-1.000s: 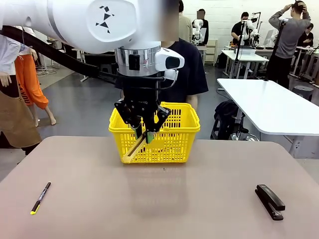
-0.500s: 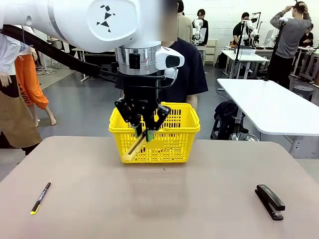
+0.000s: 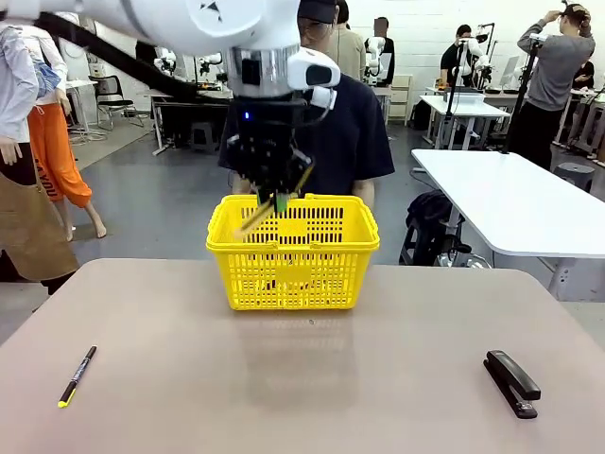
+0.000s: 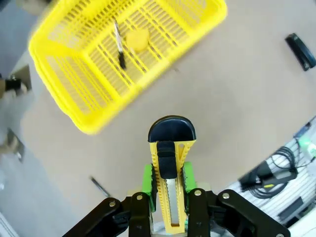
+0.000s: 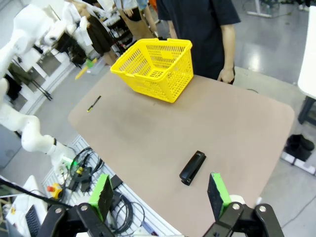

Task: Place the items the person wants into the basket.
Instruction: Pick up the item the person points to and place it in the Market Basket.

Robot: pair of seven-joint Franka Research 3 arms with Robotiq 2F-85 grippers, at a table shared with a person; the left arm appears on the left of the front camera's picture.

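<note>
My left gripper [image 3: 278,197] hangs high above the table on the near side of the yellow basket [image 3: 293,274], shut on the yellow-and-black utility knife [image 3: 253,219], which slants down to the left. In the left wrist view the knife [image 4: 169,163] sits clamped between the green pads [image 4: 147,178]. Beyond it the basket [image 4: 81,96] holds a black marker [image 4: 118,45] and a yellow tape measure [image 4: 138,39]. The person [image 3: 350,132] in a dark T-shirt stands behind the basket. My right gripper [image 5: 160,197] is open, high above the table's near side, with nothing between its fingers.
A black stapler [image 3: 511,382] lies at the table's front right, also seen as stapler [image 5: 192,168]. A thin black pen with a yellow tip [image 3: 76,375] lies at the front left. The table's middle is bare. Cables hang below the near edge [image 5: 84,168].
My left gripper has risen with the knife, still on the near side of the basket. The right gripper has stayed open.
</note>
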